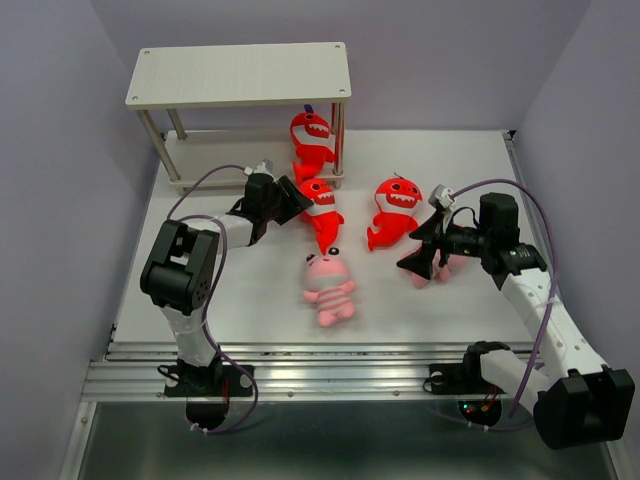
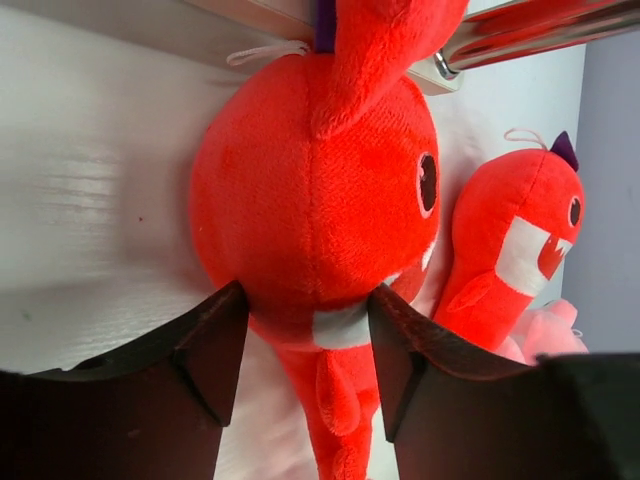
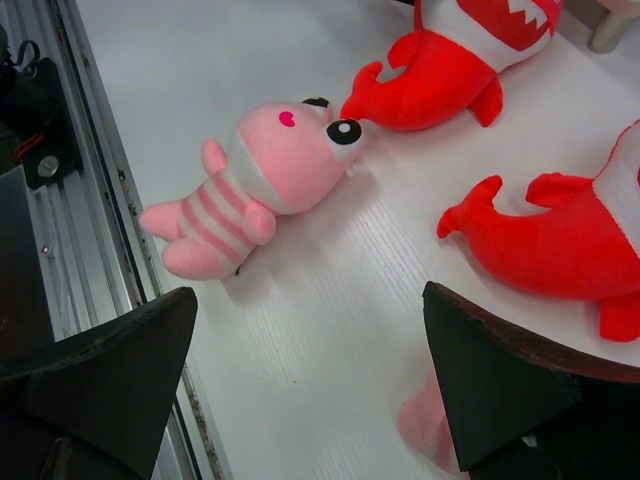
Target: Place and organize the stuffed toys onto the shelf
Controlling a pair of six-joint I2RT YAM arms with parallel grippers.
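A white matte surface (image 1: 262,322) sits between pale lavender walls (image 1: 60,120); ribbed aluminium rails (image 1: 340,378) run along its near edge.

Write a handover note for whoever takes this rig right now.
Left hand: fingers against both sides of the middle shark.
Right hand: open, above the second pink toy.
Back shark: at the shelf's lower tier by its right leg, possibly on it.
Right shark, first pink toy: on the table.
Done: at most the back shark.
Left: the other four.
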